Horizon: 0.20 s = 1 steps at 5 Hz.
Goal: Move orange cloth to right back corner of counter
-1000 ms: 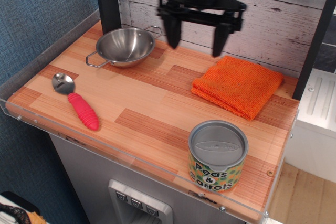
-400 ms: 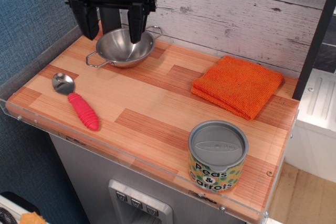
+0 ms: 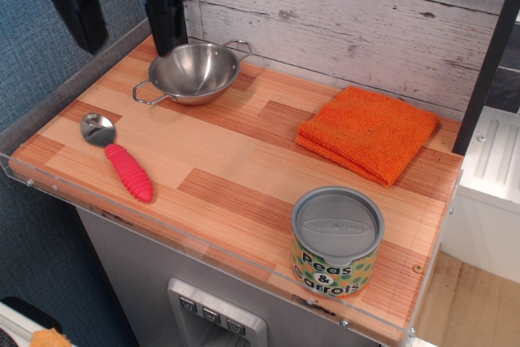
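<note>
The orange cloth (image 3: 367,132) lies folded flat at the right back corner of the striped wood counter (image 3: 236,168), next to the plank wall. My gripper (image 3: 126,28) hangs open and empty above the counter's left back edge, left of the steel bowl (image 3: 193,72) and far from the cloth. Its two black fingers (image 3: 165,22) point down and are spread wide apart.
A spoon with a pink handle (image 3: 118,156) lies near the left front. A Peas & Carrots can (image 3: 336,240) stands at the right front. A clear acrylic rim (image 3: 203,243) runs along the counter edges. A black post (image 3: 486,54) stands at the right.
My gripper has swept left along the back wall, from above the cloth's left side, past the bowl, to beyond the counter's left back corner. The cloth has not moved.
</note>
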{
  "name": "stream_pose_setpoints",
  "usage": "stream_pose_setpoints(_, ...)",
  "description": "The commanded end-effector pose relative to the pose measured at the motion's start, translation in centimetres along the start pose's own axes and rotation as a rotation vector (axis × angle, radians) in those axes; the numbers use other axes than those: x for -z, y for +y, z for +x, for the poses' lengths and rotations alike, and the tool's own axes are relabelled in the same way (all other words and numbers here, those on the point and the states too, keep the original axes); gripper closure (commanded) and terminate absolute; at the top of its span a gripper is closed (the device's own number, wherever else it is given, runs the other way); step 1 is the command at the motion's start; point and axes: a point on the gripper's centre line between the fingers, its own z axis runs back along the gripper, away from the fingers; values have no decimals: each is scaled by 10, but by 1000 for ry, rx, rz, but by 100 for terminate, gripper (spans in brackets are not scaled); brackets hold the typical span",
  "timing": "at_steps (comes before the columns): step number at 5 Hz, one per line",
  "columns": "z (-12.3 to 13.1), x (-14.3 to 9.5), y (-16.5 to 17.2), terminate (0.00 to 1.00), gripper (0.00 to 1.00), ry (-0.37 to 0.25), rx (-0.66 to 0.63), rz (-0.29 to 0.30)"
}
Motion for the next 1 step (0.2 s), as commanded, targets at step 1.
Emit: stream_pose_setpoints(1,-4,-12,-1,100,0,-37,-2,-1)
